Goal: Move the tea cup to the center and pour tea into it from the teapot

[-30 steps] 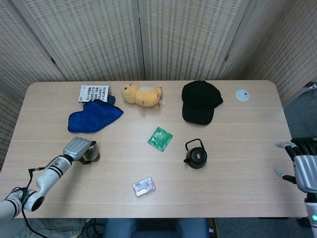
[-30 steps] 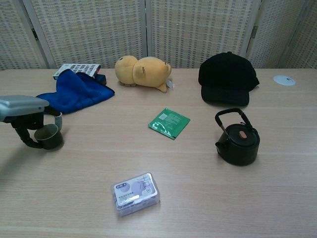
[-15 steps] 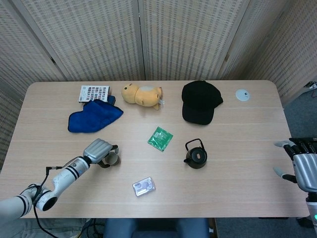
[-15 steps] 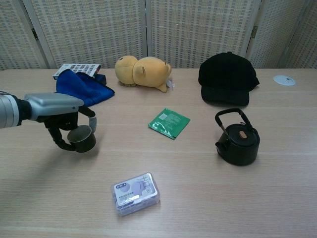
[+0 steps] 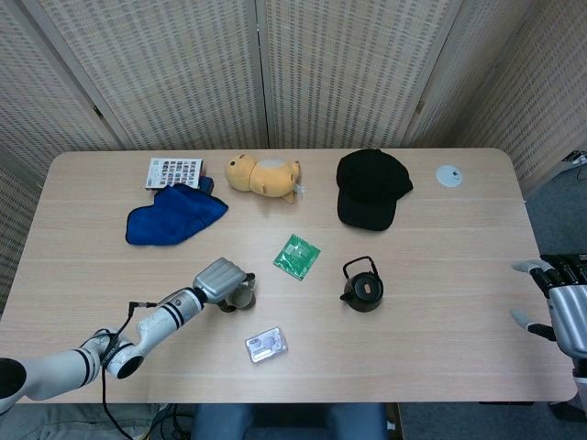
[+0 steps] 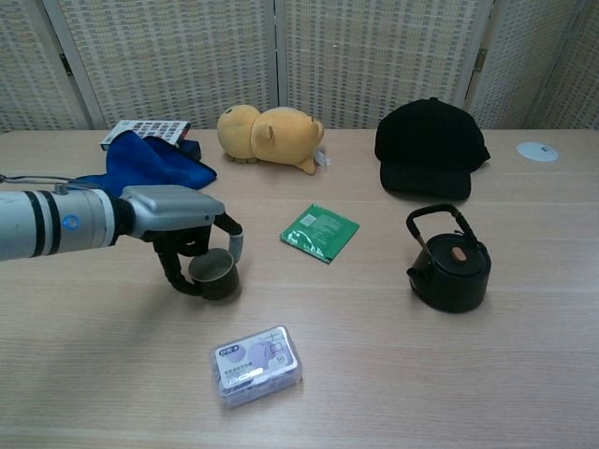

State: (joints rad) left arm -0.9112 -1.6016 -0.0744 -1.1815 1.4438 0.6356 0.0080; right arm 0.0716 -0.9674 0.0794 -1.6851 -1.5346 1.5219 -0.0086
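The left hand (image 6: 182, 234) grips the cup (image 6: 214, 275) left of centre; it should keep it level and set it beside the teapot (image 6: 450, 271) (right hand (image 5: 567, 307) idle, fingers apart)

You are looking at a staged test room: a pale wooden table (image 5: 440, 275) stands against woven folding screens (image 5: 348, 73) on grey carpet (image 5: 555, 211), and unrelated props lie scattered on it, a plush bear (image 5: 264, 174), black cap (image 5: 371, 188), blue cloth (image 5: 172, 216) and green packet (image 5: 297, 255).
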